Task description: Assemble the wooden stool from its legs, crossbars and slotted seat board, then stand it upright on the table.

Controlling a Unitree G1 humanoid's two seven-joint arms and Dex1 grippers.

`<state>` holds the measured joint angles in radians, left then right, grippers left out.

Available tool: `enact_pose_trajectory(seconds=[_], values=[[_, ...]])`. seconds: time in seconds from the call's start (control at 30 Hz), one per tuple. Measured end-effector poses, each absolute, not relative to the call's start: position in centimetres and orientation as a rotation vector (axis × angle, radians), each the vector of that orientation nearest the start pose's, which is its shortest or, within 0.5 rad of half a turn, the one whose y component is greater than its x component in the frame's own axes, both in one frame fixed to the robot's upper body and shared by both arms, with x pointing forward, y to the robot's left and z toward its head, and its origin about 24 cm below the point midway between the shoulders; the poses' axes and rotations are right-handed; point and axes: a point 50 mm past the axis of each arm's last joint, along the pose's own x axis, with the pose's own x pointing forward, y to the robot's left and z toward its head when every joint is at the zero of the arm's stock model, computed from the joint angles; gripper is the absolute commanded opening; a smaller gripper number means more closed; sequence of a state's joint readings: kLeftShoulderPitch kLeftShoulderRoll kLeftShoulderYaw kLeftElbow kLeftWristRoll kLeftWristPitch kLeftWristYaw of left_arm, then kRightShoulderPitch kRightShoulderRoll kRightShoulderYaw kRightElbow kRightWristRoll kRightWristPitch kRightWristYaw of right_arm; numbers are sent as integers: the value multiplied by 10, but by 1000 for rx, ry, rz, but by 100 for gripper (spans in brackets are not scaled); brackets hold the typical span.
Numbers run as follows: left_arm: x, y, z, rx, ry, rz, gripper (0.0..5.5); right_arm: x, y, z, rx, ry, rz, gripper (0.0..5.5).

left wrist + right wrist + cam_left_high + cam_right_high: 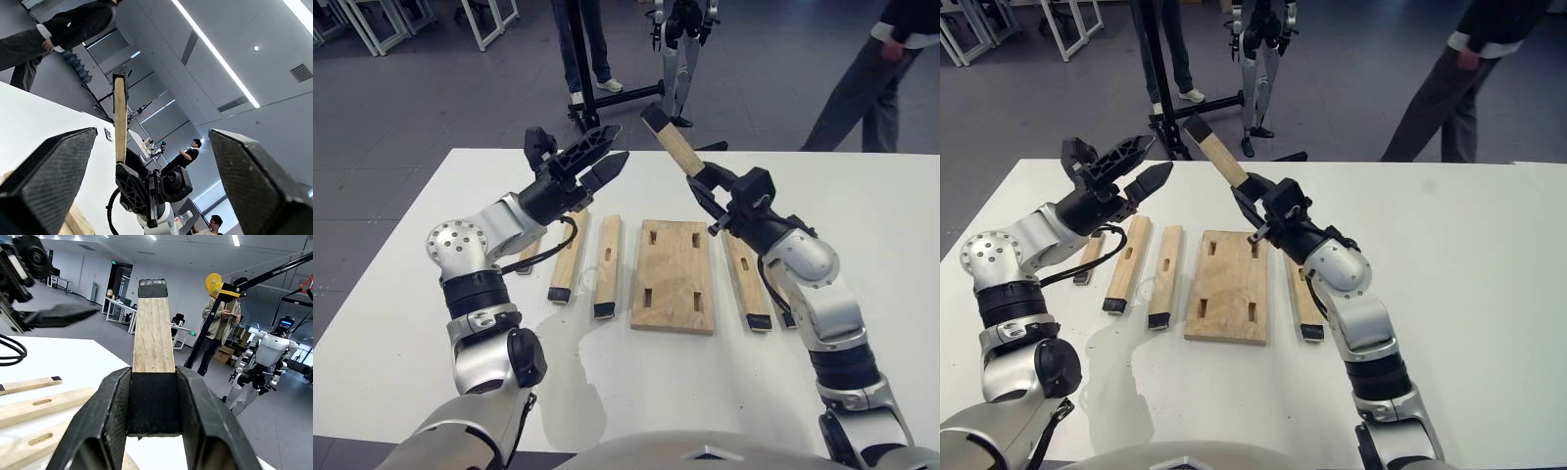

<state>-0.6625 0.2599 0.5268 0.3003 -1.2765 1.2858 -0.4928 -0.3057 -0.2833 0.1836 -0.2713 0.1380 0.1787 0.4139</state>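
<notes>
While the right gripper point(702, 182) clamps one crossbar by its lower end, we list that crossbar as raised off the table point(862, 245). It is tilted up and away, black-capped end highest, above the far edge of the seat board point(673, 276).

Left gripper point(612, 147): fingers spread wide, nothing between them. It is held in the air over the far ends of the pieces left of the board, with its tips turned toward the raised crossbar but apart from it.

Seat board: flat on the table between the two arms, with four slots showing in its face.

Inner left leg point(607, 264): flat, just beside the board's left edge and lengthwise to it. One slot shows, and a black cap sits on the near end.

Outer left leg point(570, 257): flat, just beside the inner one and laid the same way.

Thin bar point(530, 257): farther left, partly under the left arm.

Right-hand leg point(746, 279): flat, just beside the board's right edge. Its black cap is on the near end, and its far part is hidden by the right arm.
</notes>
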Motion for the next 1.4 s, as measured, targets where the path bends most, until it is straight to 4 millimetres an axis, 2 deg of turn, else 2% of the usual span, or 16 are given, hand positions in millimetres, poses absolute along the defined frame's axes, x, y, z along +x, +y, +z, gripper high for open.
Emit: enact_pose_trajectory(seconds=[0.37,0.5,0.67,0.9,1.07,1.4], values=[[312,151,170,-1118,288,-1085,422,264,-92,143,-202,-265,691,129],[314,148,163,-1101,320,-1050,422,260,-87,136,-194,-242,709,129],[310,145,139,-1069,400,-997,422,259,-86,137,-188,-244,711,129],[312,146,139,-1086,377,-983,422,247,-76,128,-163,-210,756,129],[314,146,139,-1117,352,-955,335,244,-76,122,-161,-186,753,129],[316,139,138,-1141,348,-944,147,244,-76,123,-159,-191,747,129]])
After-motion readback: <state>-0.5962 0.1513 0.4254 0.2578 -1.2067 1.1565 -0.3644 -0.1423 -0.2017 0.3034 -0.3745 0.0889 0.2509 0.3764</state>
